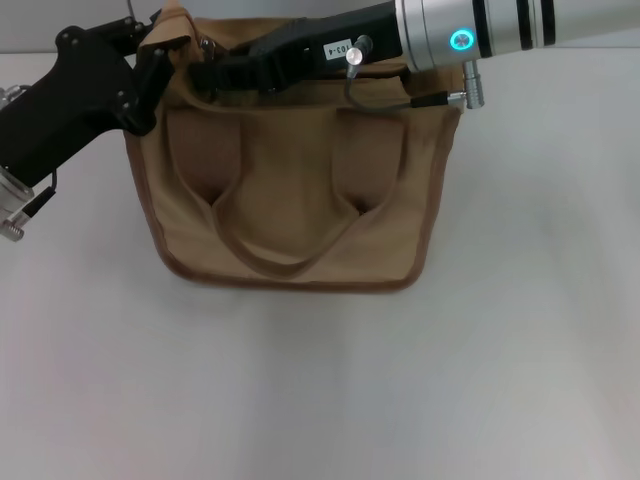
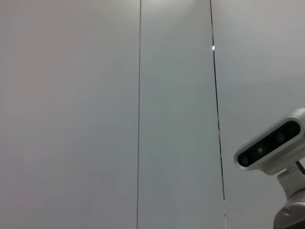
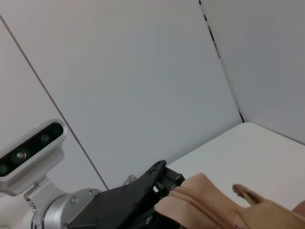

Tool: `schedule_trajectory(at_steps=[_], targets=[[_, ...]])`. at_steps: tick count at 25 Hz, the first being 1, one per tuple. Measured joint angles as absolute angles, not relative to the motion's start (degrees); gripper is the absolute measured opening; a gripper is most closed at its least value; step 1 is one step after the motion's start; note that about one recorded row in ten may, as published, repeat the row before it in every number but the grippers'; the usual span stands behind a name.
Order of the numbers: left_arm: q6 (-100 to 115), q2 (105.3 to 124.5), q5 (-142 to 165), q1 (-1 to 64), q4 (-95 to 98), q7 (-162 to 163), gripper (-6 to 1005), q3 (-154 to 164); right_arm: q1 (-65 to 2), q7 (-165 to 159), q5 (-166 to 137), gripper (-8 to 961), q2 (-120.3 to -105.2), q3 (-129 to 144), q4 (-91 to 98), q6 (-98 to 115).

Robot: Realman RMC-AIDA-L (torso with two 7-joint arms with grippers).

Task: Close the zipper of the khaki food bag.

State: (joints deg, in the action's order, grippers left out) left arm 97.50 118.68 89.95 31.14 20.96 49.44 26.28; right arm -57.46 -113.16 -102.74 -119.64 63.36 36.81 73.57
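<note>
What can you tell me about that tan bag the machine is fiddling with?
The khaki food bag is a boxy tan canvas tote with darker brown trim along its edges and one looped handle lying against its front. It stands upright on the white table. The left claw grips its top left corner, and the right claw reaches across its top. The right wrist view shows a zipper on the fabric.

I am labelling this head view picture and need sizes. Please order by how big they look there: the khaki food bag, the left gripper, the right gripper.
1. khaki food bag, clearly the largest.
2. and 3. left gripper and right gripper: unsure. Both are at the bag's top edge and partly hidden, so I do not rank them.
</note>
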Motion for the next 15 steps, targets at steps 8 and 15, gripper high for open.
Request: schedule_trajectory(at_steps=[8,15], targets=[[97.5,118.62,89.7,31.1,20.8,49.3,71,26.3,-57.4,-113.0,-102.7,123,-119.43,63.4,36.8,73.8],[97.4,118.52,89.6,31.1,20.8,49.2,74,26.3,-57.3,-112.9,-102.7,290,-119.36,63.4,36.8,73.8]])
